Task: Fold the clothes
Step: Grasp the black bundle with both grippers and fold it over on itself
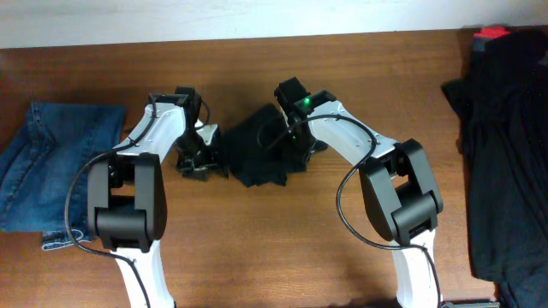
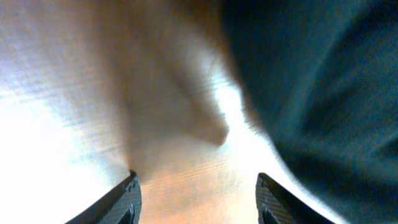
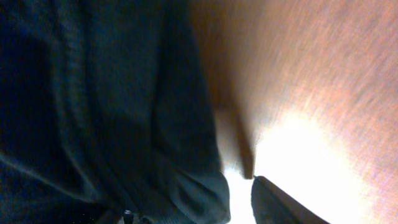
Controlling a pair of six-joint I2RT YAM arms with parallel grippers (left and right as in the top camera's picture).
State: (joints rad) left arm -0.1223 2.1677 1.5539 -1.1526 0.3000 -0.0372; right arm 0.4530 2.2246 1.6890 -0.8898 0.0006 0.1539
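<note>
Bunched in a dark heap at mid-table, between the two arms: the black T-shirt (image 1: 261, 154), not yet flat. Beside it the left gripper (image 2: 198, 199), jaws apart over bare table (image 2: 74, 93), nothing in them, cloth just to the right. On the other side the right gripper (image 3: 196, 204), likewise parted, an edge of the shirt lying loose in part of the gap, unpinched. Probably time to spread before folding. Close each on a single outer edge, not on stacked layers; lift little, draw apart evenly, keep clear of the jeans (image 1: 51, 162).
</note>
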